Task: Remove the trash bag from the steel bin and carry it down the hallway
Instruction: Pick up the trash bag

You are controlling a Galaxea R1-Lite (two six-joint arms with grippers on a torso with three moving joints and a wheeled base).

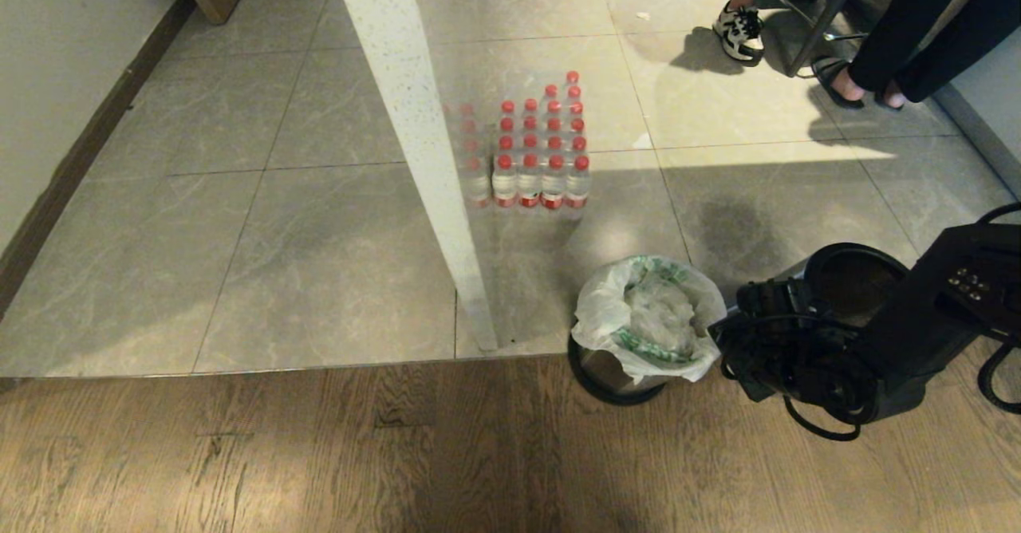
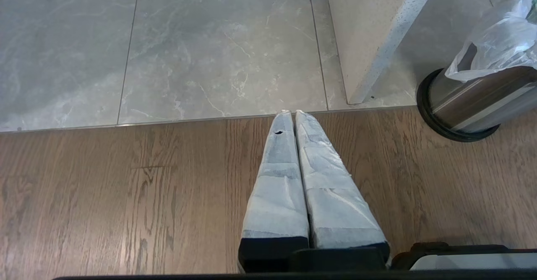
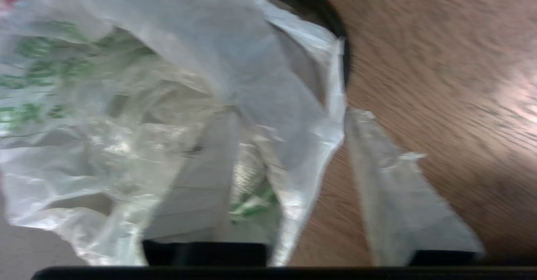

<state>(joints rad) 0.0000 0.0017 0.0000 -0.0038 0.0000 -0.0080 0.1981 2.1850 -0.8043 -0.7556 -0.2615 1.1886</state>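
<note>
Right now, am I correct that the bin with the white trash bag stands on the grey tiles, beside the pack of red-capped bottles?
Not quite. In the head view the steel bin with the trash bag stands partly on the wooden floor, across the tile edge; the bottles stand apart, farther out on the tiles.

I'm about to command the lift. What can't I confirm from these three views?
- Grip: in the right wrist view the bag's edge hangs between the right claw's fingers, one inside the trash bag, one outside; motion blur hides any pinch.
- Head view: the right arm's own body covers that claw at the steel bin.
- Bin contents: crumpled plastic hides anything below.
- Left wrist view: the frame edge cuts off the bin.
</note>
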